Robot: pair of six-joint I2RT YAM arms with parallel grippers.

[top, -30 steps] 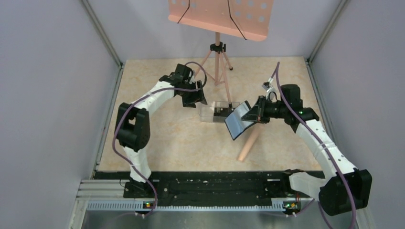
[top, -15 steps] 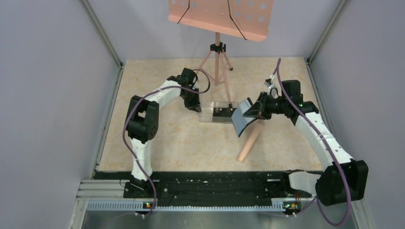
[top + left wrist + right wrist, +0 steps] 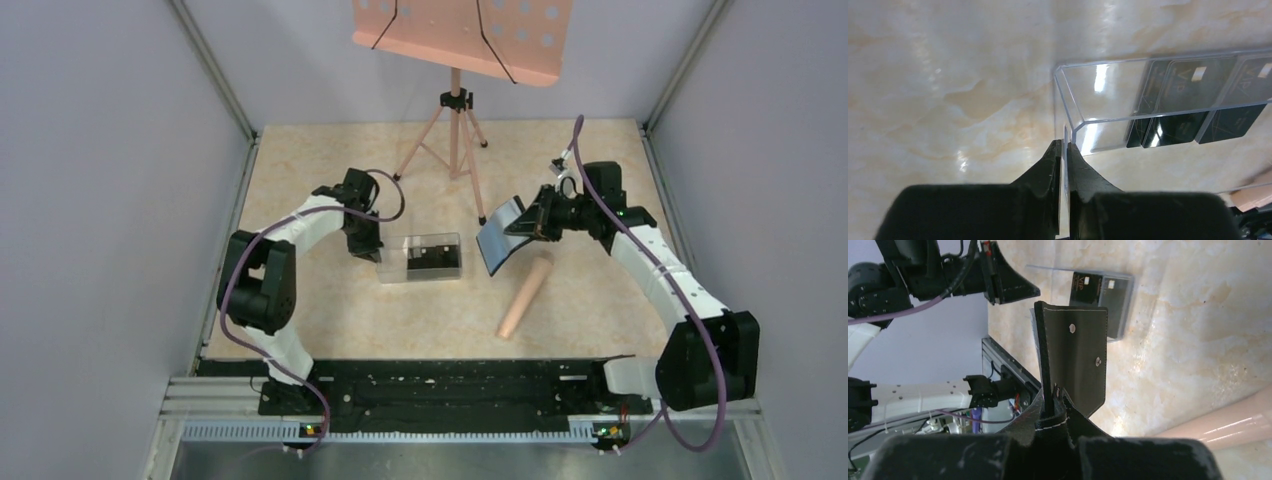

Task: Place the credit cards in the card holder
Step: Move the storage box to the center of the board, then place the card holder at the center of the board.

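Clear plastic box [image 3: 1098,95], leathery card holder [image 3: 1078,360]

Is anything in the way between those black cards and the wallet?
Only the clear box: the cards lie inside it, ringed by its walls. The left fingers pinch its end wall; the right fingers hold the wallet up, apart from the box.
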